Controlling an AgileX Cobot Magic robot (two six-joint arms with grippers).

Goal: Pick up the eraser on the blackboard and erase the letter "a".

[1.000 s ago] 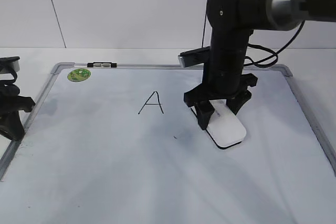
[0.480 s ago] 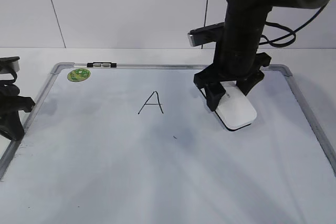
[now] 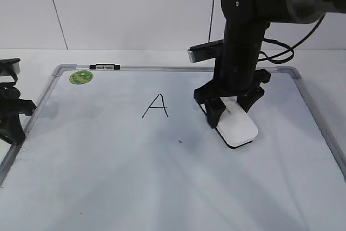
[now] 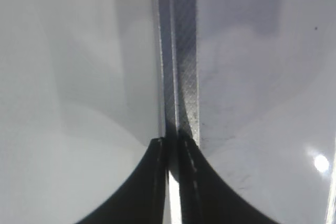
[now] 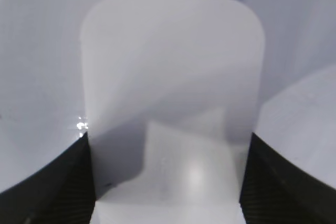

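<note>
- Since half a second ago the right gripper (image 3: 231, 113) and the eraser (image 3: 237, 127) it carries have slid from the board's upper right toward the lower left, ending right of centre in the exterior view; a second ago they sat lower and further left still.
- Far left of the frame, the left gripper (image 3: 12, 113) has not shifted; in its wrist view its dark fingers (image 4: 157, 182) are pressed together over the blackboard's grey frame.
- Upper left on the blackboard (image 3: 108, 177) sits a round green sticker (image 3: 81, 77), unchanged.
- Left of centre stands an angular capital "A" (image 3: 156, 106) in black marker, with a tiny dark mark (image 3: 180, 142) below and to its right.
- Right of centre, the eraser is a white rounded oblong with a dark underside edge, lying flat on the board, pinched at its sides by the right gripper's black fingers (image 5: 73, 182).
</note>
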